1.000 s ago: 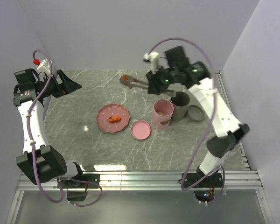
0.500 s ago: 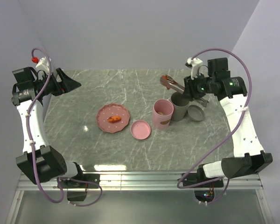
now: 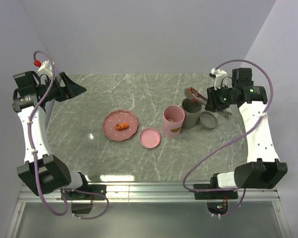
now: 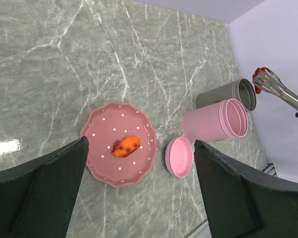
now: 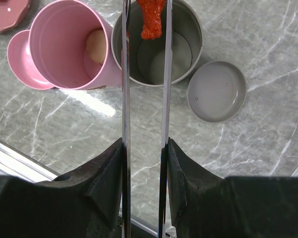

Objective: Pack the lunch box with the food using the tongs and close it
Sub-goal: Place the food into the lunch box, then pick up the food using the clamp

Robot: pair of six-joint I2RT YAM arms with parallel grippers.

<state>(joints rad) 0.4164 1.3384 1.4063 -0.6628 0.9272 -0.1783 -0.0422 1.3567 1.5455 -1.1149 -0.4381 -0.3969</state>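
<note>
My right gripper [image 5: 144, 148] is shut on the two arms of the silver tongs [image 5: 125, 74]. The tongs' tips pinch an orange-red food piece [image 5: 151, 17] just above the open grey container [image 5: 159, 54] of the lunch box. Beside it, the pink container [image 5: 64, 47] holds a pale cream ball [image 5: 95, 45]. In the top view the tongs [image 3: 198, 95] reach left from the right gripper [image 3: 219, 99] over the grey container [image 3: 191, 112]. Another orange piece [image 4: 125, 147] lies on the pink dotted plate [image 4: 102, 124]. My left gripper [image 4: 140, 144] hangs open and empty, high over the table's left side [image 3: 77, 89].
A grey lid [image 3: 208, 119] lies right of the grey container and a pink lid [image 3: 150, 138] lies left of the pink container [image 3: 173, 120], both face up. The plate [image 3: 109, 130] sits left of centre. Walls close in at the back and both sides.
My right arm has swung to the right with the tongs and the orange-red piece, from the back middle of the table to over the grey container. The left arm has not moved.
</note>
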